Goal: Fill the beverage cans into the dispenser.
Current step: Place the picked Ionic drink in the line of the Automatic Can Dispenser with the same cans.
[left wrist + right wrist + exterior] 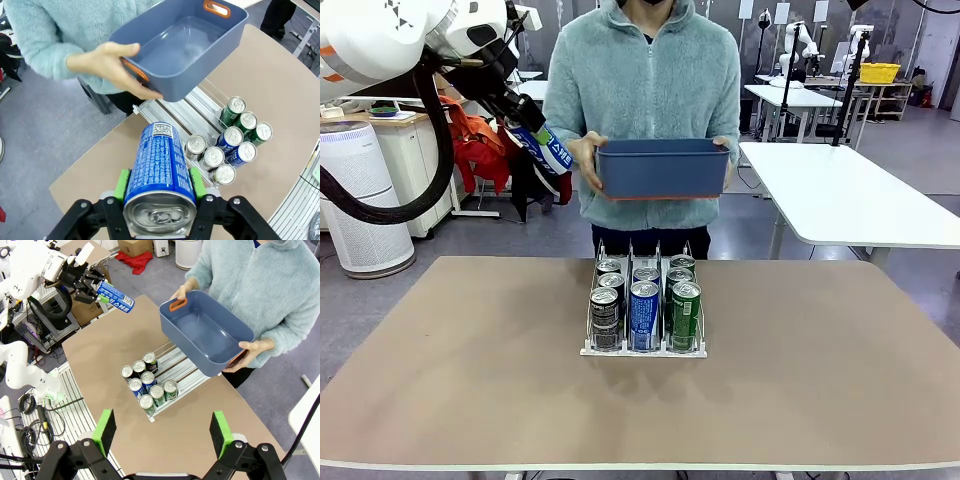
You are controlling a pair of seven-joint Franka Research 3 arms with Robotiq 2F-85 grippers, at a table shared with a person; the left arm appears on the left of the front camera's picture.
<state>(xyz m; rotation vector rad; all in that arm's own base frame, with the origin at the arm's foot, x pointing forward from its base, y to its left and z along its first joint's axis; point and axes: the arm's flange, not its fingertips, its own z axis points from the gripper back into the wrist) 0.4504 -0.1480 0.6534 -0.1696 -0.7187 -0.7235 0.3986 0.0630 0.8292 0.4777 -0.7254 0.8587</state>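
At about ten o'clock from the bench's middle, high above the bare tan bench (pixel 440 380), the left tool (pixel 525 128) pinched a slim blue-and-white aluminium can (pixel 548 148) between its green pads (pixel 121 185). The can lay tilted, base pointing down toward the person; in the left wrist view its silver top (pixel 160 216) faced the camera and the pads pressed on either flank. The white left arm (pixel 380 40) came in from the upper left with a thick black cable (pixel 415 190) looped beneath it.

At the centre stood the low clear-plastic dispenser (pixel 645 348) with wire dividers and a white base. Its three lanes each held cans at the near end: black cans (pixel 605 318) in the nine o'clock lane, blue cans (pixel 644 314) in the middle, green cans (pixel 685 314) in the three o'clock lane. The far ends of the lanes (pixel 192 111) lay bare.

At twelve o'clock, beyond the bench edge, a person in a fuzzy pale-teal jacket (pixel 645 80) held a dark blue rectangular plastic bin (pixel 662 167) with orange handles by both ends, one hand (pixel 584 152) just beside the gripped can. The bin hung above the dispenser's far end.

The right tool (pixel 163 432) hovered high over the bench, pointing down, its fingers spread wide with nothing between them.
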